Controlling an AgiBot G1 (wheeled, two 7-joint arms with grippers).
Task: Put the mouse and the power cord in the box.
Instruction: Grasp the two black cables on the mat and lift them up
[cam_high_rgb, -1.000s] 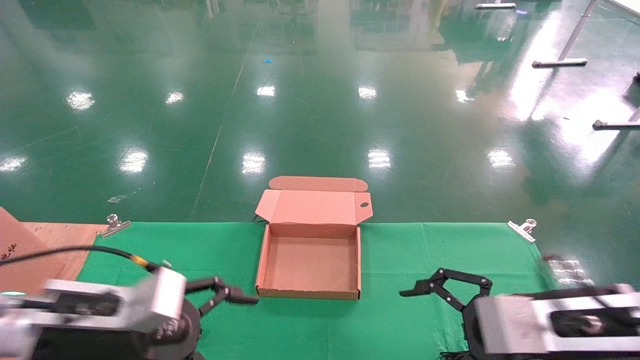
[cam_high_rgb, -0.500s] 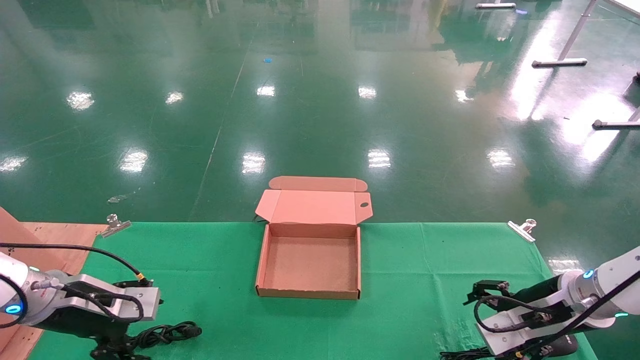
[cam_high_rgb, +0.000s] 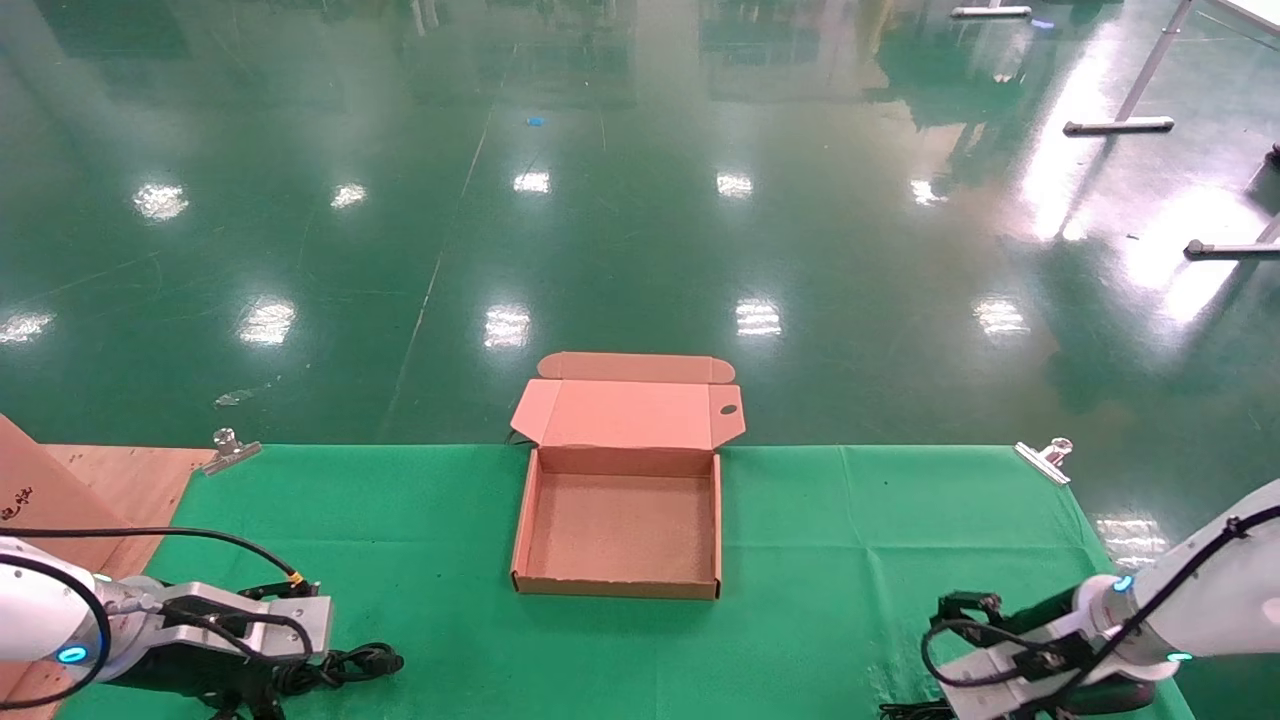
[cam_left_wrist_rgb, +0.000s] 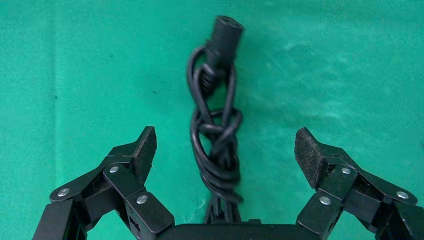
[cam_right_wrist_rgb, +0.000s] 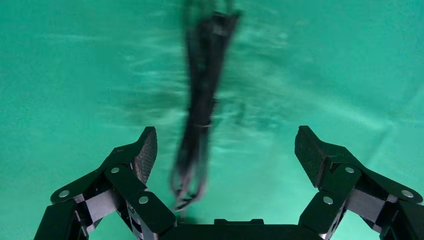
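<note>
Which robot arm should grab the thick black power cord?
Probably the left. The left gripper hangs open right over the power cord, fingers on either side. The right gripper is across the table.

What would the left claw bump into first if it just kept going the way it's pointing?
Probably the power cord: the left gripper is open, pointing down at the coil lying on the green cloth, which sits between its fingers. How far off it is stays unclear.

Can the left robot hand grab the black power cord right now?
Probably yes. The left gripper is open with the power cord lying between its fingers on the green cloth, and nothing blocks it.
</note>
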